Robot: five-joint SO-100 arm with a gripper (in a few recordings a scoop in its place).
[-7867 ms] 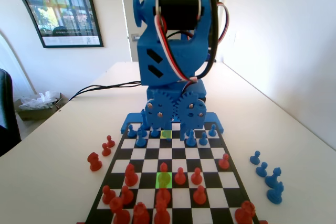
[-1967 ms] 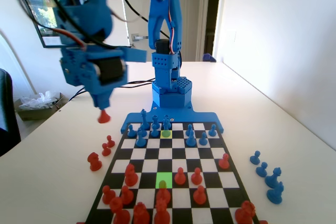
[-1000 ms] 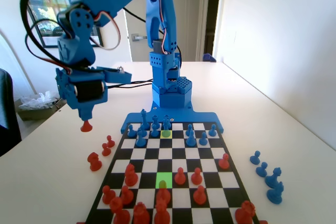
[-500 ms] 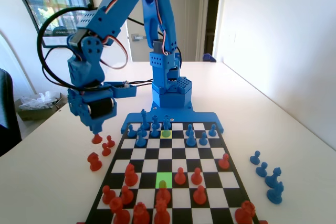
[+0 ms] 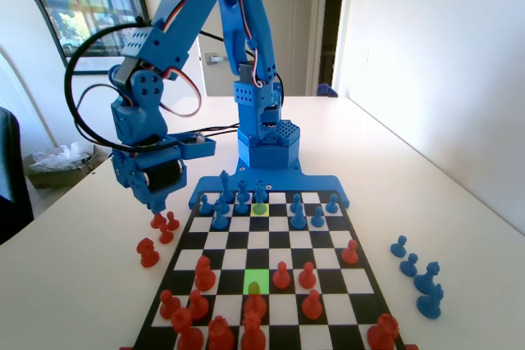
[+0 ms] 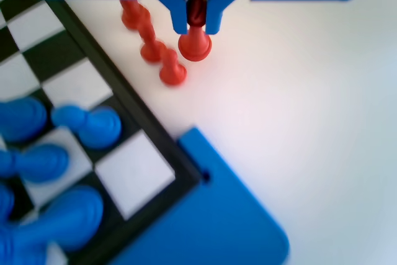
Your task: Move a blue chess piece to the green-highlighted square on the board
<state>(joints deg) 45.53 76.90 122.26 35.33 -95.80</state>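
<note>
our end effector (image 6: 196, 26) was clamped on a red pawn (image 6: 195, 40), low over the counter (image 6: 310, 122) beside the board (image 5: 271, 268). next we'd release it, then fetch the blue chess piece (image 5: 260, 194) for the green-highlighted square (image 5: 257, 280).

In the fixed view we see the board (image 5: 262, 260) lying on the table (image 5: 459, 227), with the arm's base standing at its far end. The gripper (image 5: 157, 205) hangs low off the board's left edge, near the far corner, and the pawn (image 5: 157, 220) between its jaws sits among other captured pawns (image 5: 168, 227) on the table there. The highlighted square (image 5: 256, 279) lies mid-board toward the near end, with no piece on it. A row of pieces (image 5: 267, 206) stands along the far ranks, and a group of spare pieces (image 5: 418, 276) stands off the right edge. In the wrist view the gripped pawn (image 6: 195, 38) stands right of three pawns (image 6: 152, 44) in a line beside the board's corner (image 6: 180, 172)
</note>
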